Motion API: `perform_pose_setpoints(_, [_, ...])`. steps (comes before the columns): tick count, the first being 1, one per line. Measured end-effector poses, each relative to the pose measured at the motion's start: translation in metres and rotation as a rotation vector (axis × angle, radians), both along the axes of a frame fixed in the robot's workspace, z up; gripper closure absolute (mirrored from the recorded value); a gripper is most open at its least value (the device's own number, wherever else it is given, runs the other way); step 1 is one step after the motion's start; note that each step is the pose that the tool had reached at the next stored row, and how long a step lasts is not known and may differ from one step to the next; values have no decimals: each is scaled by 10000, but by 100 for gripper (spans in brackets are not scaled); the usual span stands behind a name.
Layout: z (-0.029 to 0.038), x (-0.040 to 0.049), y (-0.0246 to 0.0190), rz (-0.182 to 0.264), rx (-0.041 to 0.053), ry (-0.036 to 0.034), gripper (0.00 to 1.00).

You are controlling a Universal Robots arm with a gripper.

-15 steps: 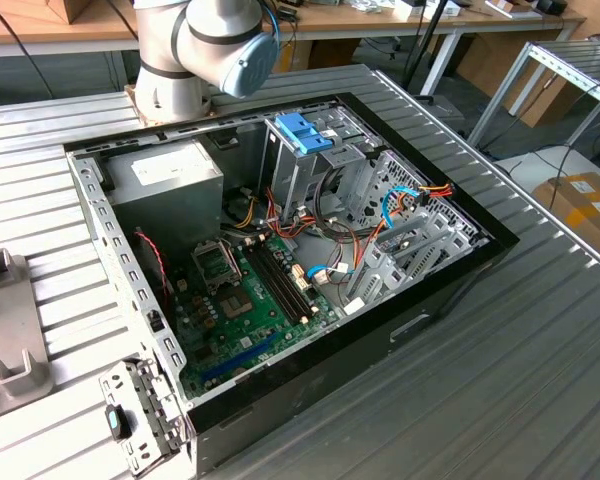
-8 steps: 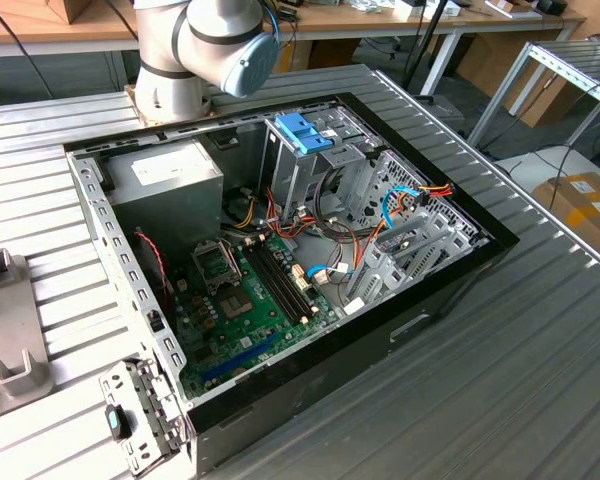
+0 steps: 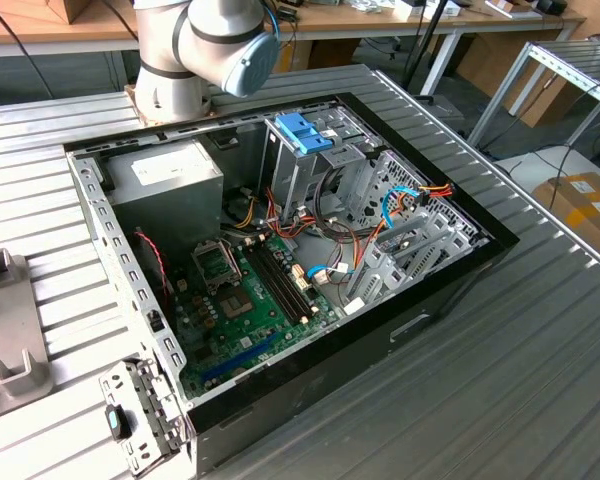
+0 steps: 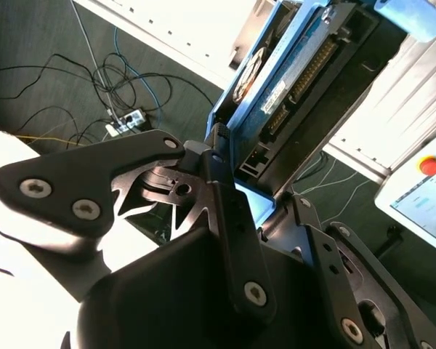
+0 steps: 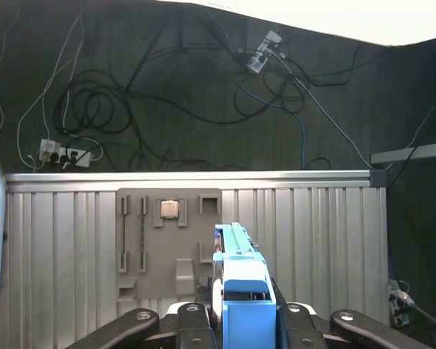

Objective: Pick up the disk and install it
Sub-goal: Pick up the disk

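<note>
We log the hand [image 5: 241, 327] closed on the disk [image 4: 305, 80]; the second wrist view cuts off its far end.

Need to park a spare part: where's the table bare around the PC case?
Bare: ribbed table on the exterior view's right of the PC case. Crowded: inside the case, cables and drive cage; grey fixture plate on the view's left.

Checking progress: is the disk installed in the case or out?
Out: in both wrist views the fingers clamp the disk, with floor cables behind it.
</note>
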State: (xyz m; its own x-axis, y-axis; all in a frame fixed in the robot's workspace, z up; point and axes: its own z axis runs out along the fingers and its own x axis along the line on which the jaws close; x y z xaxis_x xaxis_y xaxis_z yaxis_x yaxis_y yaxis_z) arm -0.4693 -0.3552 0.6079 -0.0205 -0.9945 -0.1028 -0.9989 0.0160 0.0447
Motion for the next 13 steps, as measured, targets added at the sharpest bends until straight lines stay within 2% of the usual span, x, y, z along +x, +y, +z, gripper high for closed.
perform_pose_setpoints(13, [-30, 115, -83, 0, -4, 0, 63])
